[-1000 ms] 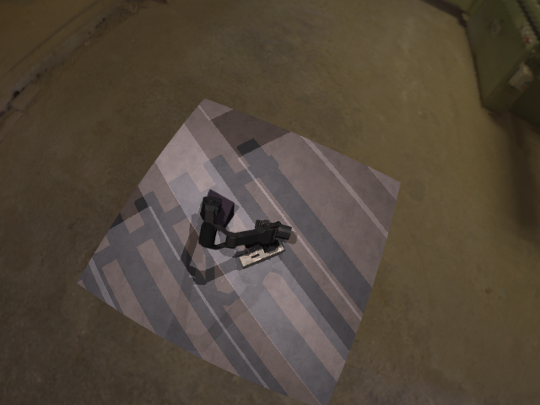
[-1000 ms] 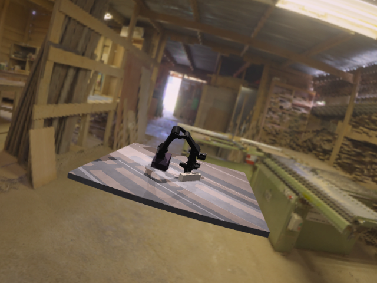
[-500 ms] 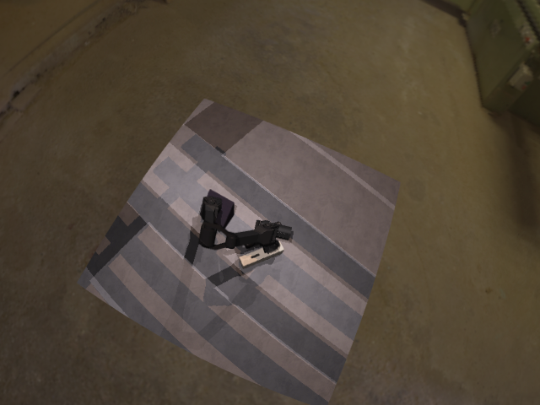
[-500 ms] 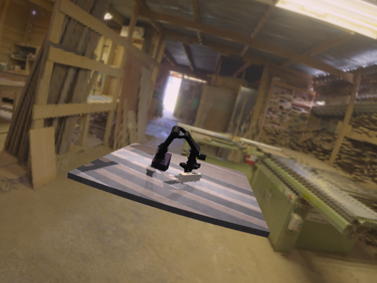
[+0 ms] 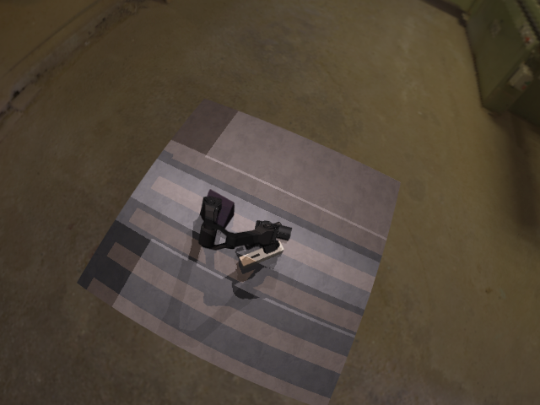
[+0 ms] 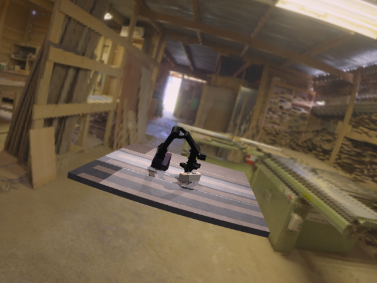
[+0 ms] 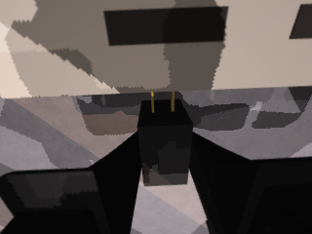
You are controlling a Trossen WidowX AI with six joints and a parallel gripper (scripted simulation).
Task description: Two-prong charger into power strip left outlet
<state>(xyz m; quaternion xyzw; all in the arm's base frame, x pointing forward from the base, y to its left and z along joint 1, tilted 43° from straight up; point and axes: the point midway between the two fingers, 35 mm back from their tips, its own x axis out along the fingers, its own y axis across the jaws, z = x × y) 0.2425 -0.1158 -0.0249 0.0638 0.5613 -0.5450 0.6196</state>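
The black charger (image 7: 165, 151) has two gold prongs (image 7: 173, 103) that point up the wrist picture. My gripper (image 5: 271, 248) (image 6: 189, 171) (image 7: 162, 134) is shut on the charger's sides. The beige power strip (image 5: 245, 261) (image 6: 189, 177) (image 7: 258, 63) lies under the gripper in the top and exterior views. In the wrist view, one dark outlet opening (image 7: 166, 26) shows whole, above the prongs and spanning their line; part of another (image 7: 303, 22) shows at the right edge. The prong tips reach the strip's near edge in the picture, outside the opening; contact cannot be told. The charger is indistinct in the top and exterior views.
The striped table top (image 5: 305, 157) (image 6: 237, 210) carries the arm and strip. A dark purple box (image 5: 226, 212) (image 6: 165, 161) stands beside the arm's base. A green machine (image 5: 497, 56) (image 6: 271, 197) stands beyond the table.
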